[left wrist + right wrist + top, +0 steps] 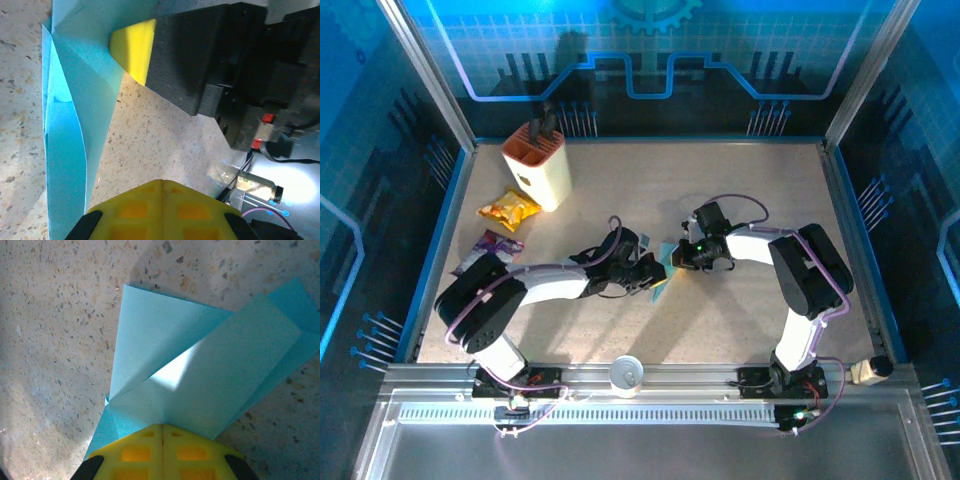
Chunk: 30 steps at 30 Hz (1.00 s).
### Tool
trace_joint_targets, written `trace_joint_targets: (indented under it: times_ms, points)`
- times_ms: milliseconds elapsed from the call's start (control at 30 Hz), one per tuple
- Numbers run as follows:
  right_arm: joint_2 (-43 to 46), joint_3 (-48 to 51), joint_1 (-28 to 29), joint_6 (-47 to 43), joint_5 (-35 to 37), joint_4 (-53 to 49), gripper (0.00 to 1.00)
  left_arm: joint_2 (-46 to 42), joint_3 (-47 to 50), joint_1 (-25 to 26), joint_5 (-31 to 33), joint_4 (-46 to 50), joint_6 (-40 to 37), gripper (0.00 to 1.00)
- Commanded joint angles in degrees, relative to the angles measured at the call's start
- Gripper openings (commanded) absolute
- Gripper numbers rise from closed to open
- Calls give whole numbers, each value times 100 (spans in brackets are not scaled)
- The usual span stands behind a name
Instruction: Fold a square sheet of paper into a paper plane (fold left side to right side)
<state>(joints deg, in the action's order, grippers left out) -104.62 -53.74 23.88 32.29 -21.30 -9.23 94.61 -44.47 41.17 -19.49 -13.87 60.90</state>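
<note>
- The square sheet of paper, light blue and creased into slanting flaps, lies in the middle of the tabletop, between your two grippers.
- Your right gripper is clenched, its yellow fingers sealed together. Its tip sits on the paper where the creases meet. You cannot tell whether it pinches a layer or only presses down.
- Your left gripper is clenched too, with nothing visible between its fingers. A raised flap of the paper stands just beside its tip.
- In your left wrist view, the other arm's yellow fingertip touches the upper part of the paper.
- Further out, at the far left, the cream knife block stands upright. The yellow snack packet is just beside it and the purple snack packet is nearer the arms. All three are well apart from the paper.
</note>
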Motion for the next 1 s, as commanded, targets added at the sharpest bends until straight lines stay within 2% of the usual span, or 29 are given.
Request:
trace_joint_targets:
  times_ms: [0, 467, 967]
  points:
    - [-358, 165, 73, -80, 579, -701, 0, 240, -282, 18, -248, 218, -198, 0]
    - [-385, 86, 102, -194, 732, -895, 0, 800, -675, 21, -43, 955, -658, 0]
    - [-507, -119, 245, -327, 1053, -1168, 0, 899, -605, 5, 226, 1067, -721, 0]
